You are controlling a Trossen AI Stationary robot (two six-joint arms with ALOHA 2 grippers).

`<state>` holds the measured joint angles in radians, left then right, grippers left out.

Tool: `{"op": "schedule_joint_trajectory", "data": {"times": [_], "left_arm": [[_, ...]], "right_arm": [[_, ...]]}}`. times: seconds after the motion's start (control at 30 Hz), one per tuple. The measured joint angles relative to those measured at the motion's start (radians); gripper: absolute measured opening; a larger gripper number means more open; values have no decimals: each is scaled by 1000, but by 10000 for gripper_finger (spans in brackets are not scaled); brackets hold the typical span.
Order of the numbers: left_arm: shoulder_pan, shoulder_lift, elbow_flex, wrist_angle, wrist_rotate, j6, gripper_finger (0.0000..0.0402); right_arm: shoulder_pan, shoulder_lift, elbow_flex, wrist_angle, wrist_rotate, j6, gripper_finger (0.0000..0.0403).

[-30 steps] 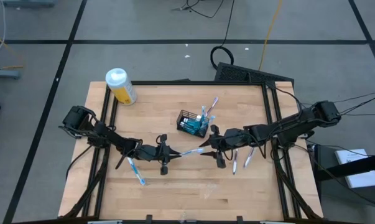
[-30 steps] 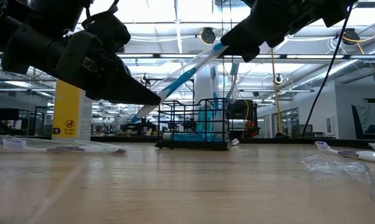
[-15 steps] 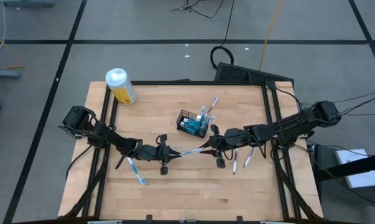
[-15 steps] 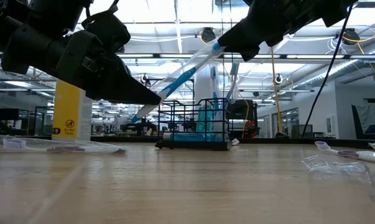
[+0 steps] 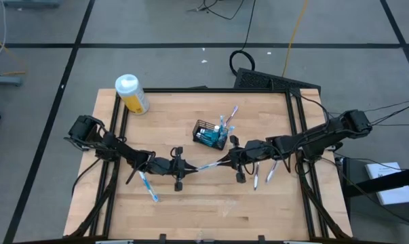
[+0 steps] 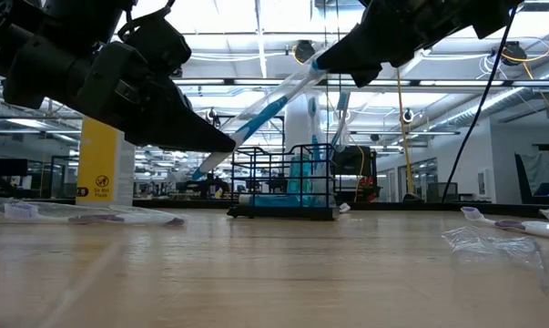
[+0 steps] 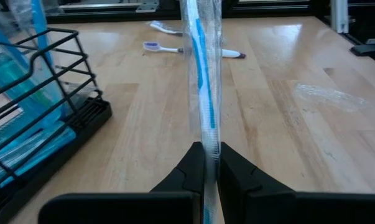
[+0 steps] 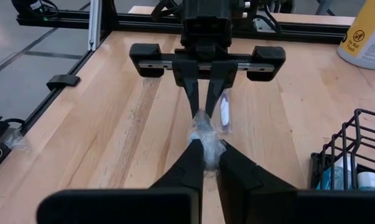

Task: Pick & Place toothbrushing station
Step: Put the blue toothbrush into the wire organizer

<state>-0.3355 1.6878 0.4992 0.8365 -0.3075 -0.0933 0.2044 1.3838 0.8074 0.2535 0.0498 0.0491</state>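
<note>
I have the wrapped toothbrush (image 5: pixel 211 165) clamped in both the left tool (image 5: pixel 188 167) and right tool (image 5: pixel 228 160), mid-counter, just before the basket (image 5: pixel 210 134). I should pull apart steadily, tearing the wrapper.

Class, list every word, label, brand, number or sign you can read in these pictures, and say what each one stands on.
Nothing can be read in full.
Yellow bottle: a black round symbol with small dark lettering under it, too blurred to read.
The same yellow bottle in the right wrist view: a black round mark and tiny text, too small to read.
Wrapped toothbrush, black wire basket and its teal tubes: no readable print.
</note>
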Motion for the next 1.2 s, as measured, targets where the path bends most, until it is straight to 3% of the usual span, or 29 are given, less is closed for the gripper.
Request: {"op": "schedule_joint_trajectory", "data": {"times": [0.2, 0.47, 0.77, 0.97, 1.2], "left_arm": [[0, 2, -1, 32, 50, -6, 26], [-12, 1, 0, 93, 193, -18, 125], [-57, -30, 0, 108, 259, -1, 182], [-76, -34, 1, 107, 299, -13, 200], [-94, -34, 2, 93, 285, 20, 194]], "right_arm": [[1, -2, 0, 7, -2, 0, 13], [1, -8, 4, -39, 20, 1, 13], [40, -37, 193, -343, 169, -102, 13], [39, -38, 332, -600, 396, -145, 12], [8, -38, 411, -768, 396, -114, 11]]}}
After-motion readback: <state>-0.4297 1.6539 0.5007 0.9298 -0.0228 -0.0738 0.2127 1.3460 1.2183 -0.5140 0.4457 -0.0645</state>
